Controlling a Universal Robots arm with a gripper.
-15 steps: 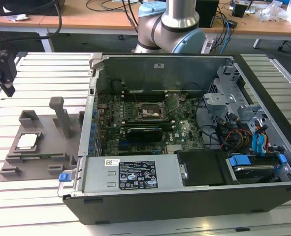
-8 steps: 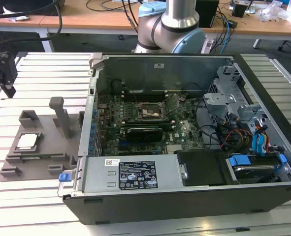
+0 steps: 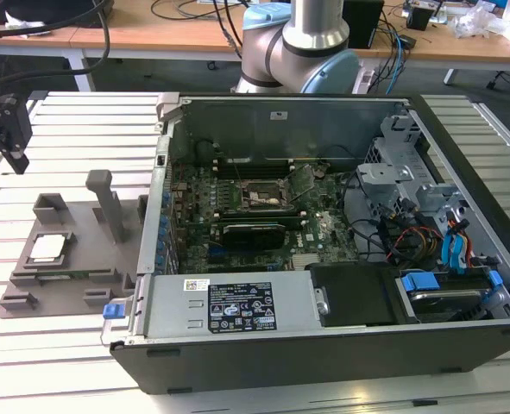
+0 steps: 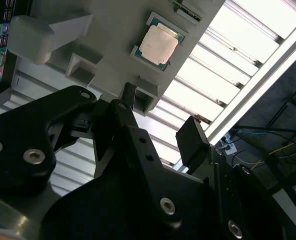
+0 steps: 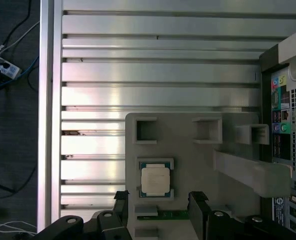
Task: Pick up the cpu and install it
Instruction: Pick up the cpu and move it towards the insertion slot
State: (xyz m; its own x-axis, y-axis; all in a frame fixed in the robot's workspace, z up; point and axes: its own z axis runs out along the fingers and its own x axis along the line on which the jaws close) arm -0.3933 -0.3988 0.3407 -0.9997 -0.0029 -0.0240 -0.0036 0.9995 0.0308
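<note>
On the grey tray [image 5: 188, 167] the cpu [image 5: 155, 180] lies in its recess, end effector [image 5: 159, 197] wide open, empty.

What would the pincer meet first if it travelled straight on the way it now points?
Most likely the cpu, seated in the grey tray: in the first wrist view it lies just ahead of the open pincer. Depth is unclear, so it could touch the tray beside it.
</note>
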